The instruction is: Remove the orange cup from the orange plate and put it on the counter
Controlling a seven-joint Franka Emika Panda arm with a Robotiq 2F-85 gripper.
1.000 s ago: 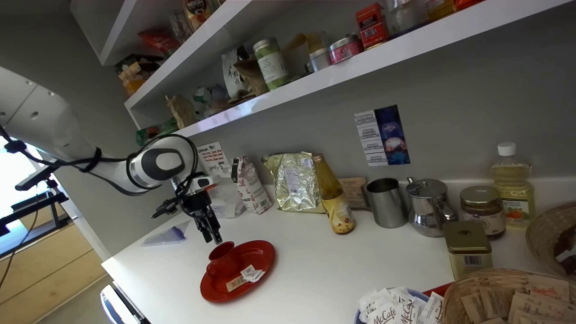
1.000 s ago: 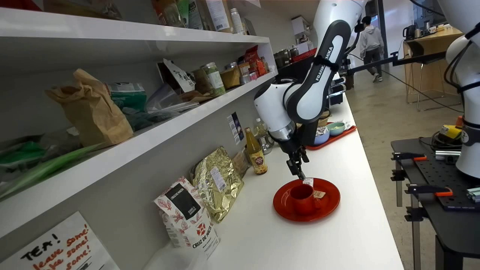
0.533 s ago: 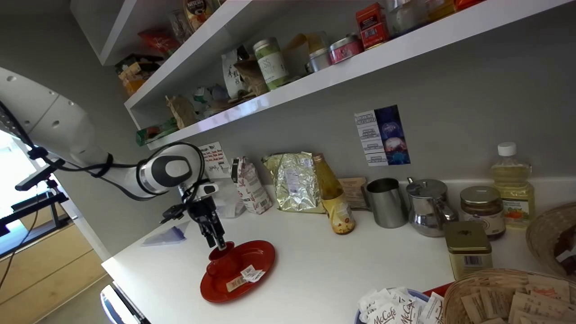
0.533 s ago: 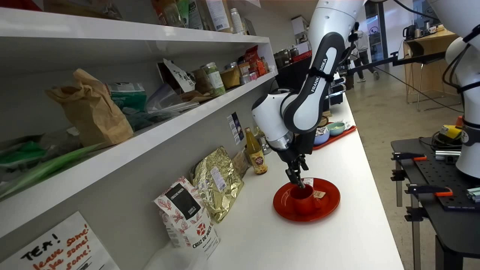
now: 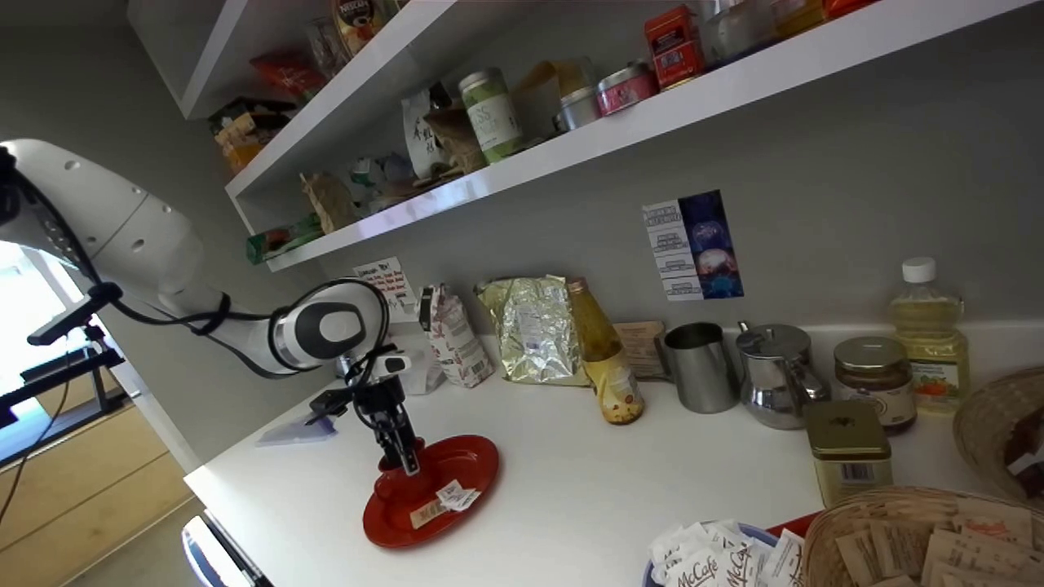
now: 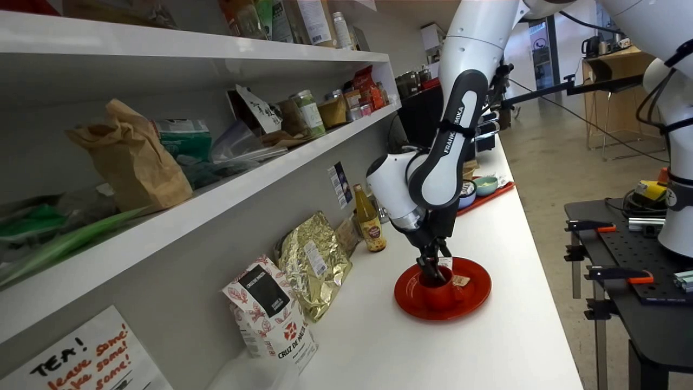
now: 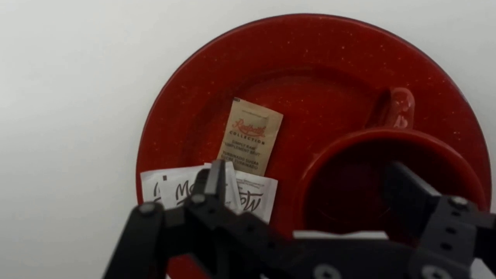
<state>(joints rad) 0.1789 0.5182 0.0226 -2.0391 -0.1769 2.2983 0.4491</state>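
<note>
White counter (image 6: 444, 355) spreads beneath the red plate (image 7: 310, 48), where the gripper (image 7: 308, 170) has just come down, fingers parted, one seemingly inside the red mug (image 7: 348, 182) on the plate's three o'clock side in the wrist view, one outside (pinching its wall likely comes next).

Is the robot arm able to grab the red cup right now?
Probably yes: the gripper is open across the rim of the cup, one finger apparently inside, the other outside. The paper packets lie beside it, not covering it.
</note>
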